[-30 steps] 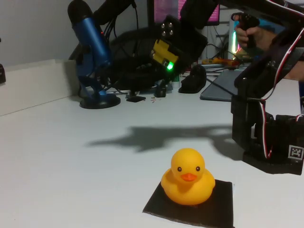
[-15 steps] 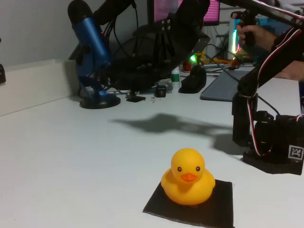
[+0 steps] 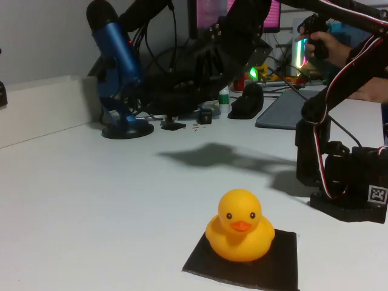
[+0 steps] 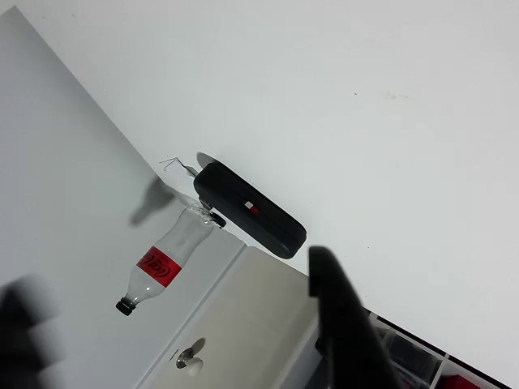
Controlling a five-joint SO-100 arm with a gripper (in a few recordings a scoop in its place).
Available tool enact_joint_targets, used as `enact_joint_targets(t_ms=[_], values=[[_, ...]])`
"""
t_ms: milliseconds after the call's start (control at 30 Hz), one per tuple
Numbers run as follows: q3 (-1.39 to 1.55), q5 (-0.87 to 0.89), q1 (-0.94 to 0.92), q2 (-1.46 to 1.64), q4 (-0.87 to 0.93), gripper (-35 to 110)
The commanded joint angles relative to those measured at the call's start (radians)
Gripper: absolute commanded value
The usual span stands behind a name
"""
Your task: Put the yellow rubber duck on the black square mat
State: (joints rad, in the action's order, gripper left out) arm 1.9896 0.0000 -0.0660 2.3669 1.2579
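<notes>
Yellow rubber duck (image 3: 240,226) sits upright on the black square mat (image 3: 276,260), arm raised well above the surface (image 3: 91,200), fingers (image 4: 345,324) spread apart, holding nothing.

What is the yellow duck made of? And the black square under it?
The yellow rubber duck looks like soft rubber or plastic: smooth and glossy, with light shining off its round head. The black square mat looks like thin, flat matte sheet, maybe paper, foam or rubber; it shows no shine, so I cannot tell which.
</notes>
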Motion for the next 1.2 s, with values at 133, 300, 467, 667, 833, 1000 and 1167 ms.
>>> enact_joint_targets(t_ms=[133, 300, 467, 667, 833, 1000, 1167], values=[[0.006, 0.020, -0.032, 0.043, 0.002, 10], [0.129, 0.081, -0.032, 0.172, -0.011, 9], [0.281, 0.155, -0.023, 0.472, -0.011, 9], [0.502, 0.149, -0.023, 0.765, -0.011, 9], [0.706, 0.147, -0.021, 0.920, -0.011, 9], [0.881, 0.147, -0.020, 1.000, -0.021, 9], [0.956, 0.147, -0.021, 0.999, -0.147, 9]])
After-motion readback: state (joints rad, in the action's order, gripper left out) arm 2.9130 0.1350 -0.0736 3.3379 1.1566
